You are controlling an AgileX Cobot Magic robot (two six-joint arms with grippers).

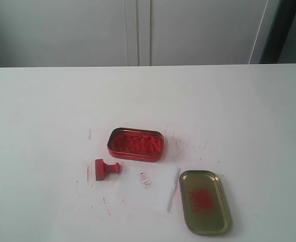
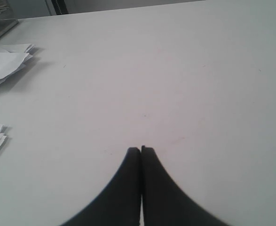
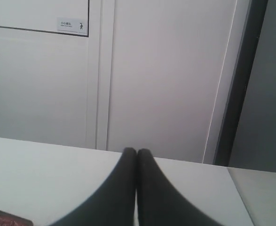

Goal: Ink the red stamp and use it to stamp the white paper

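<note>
The small all-red plastic stamp (image 1: 107, 169) lies tipped on its side on the white table (image 1: 238, 111), just beside the left edge of the thin white paper sheet (image 1: 153, 194). The sheet bears a small red imprint (image 1: 145, 180), so the stamping looks done. Behind sits the open red tin of ink paste (image 1: 135, 144), its shallow gold metal lid (image 1: 204, 201) set aside right of the sheet. The left gripper (image 2: 141, 149) and right gripper (image 3: 137, 151) are both pinched closed and empty, away from the work.
</note>
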